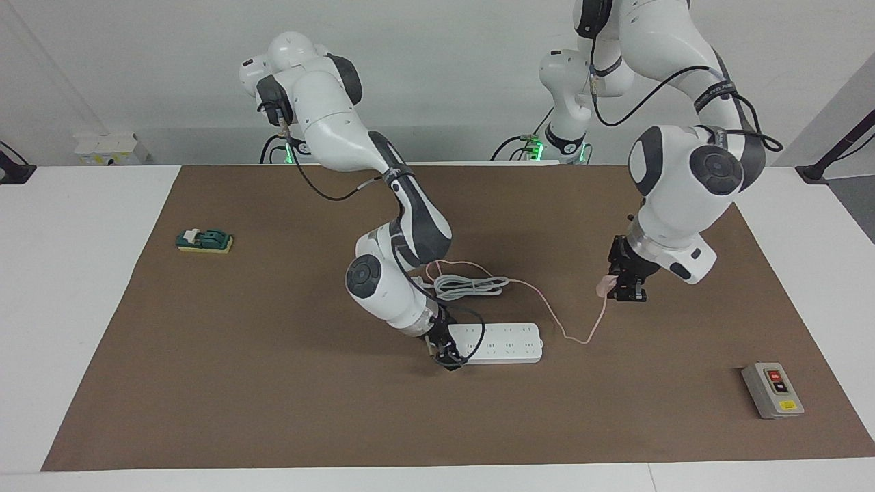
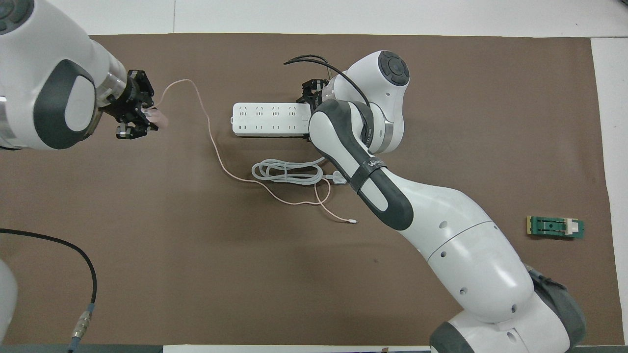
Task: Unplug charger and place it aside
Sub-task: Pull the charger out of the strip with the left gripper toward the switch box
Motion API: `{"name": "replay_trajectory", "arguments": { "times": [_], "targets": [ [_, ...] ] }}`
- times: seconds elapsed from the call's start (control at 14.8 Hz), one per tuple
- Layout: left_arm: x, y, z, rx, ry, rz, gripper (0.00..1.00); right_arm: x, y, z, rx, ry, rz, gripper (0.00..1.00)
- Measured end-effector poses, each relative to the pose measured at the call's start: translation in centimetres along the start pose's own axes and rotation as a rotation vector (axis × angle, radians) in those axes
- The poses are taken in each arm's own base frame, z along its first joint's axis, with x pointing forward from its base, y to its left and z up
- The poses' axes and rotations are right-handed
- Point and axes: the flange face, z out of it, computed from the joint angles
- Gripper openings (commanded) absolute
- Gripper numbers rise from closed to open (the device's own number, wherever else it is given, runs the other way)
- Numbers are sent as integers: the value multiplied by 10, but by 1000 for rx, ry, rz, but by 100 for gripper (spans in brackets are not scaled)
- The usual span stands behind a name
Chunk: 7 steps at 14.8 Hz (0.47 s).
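Note:
The pale pink charger (image 1: pixel 604 286) is out of the white power strip (image 1: pixel 504 343) and sits in my left gripper (image 1: pixel 617 292), which is shut on it above the mat, toward the left arm's end from the strip. In the overhead view the charger (image 2: pixel 160 118) shows at the left gripper's (image 2: pixel 148 116) tips. Its thin pink cable (image 1: pixel 569 333) hangs to the mat and trails past the strip (image 2: pixel 269 119) to a loose end (image 2: pixel 353 222). My right gripper (image 1: pixel 446 354) rests on the strip's end toward the right arm; it is partly hidden by the arm in the overhead view (image 2: pixel 308 94).
A coiled grey-white cord (image 1: pixel 469 285) with a white three-pin plug (image 2: pixel 339 178) lies nearer to the robots than the strip. A green block (image 1: pixel 204 240) lies at the right arm's end. A grey button box (image 1: pixel 772 389) lies at the left arm's end.

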Motion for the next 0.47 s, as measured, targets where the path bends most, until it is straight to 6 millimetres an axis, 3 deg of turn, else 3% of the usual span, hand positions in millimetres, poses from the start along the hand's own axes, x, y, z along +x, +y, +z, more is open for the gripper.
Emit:
{"name": "replay_trajectory", "arguments": {
  "times": [0.2,0.34,0.47],
  "targets": [
    [53,-20,-20,34,-17,58,0,-5,-3,-12,-5,-6,-8,100],
    [86,-35,-25,56,-33,103,0,-7,-10,-55,-8,-18,-12,100],
    [106,-46,-16,77,-48,159,0,-1,-14,-107,-21,-19,-9,100]
  ]
}}
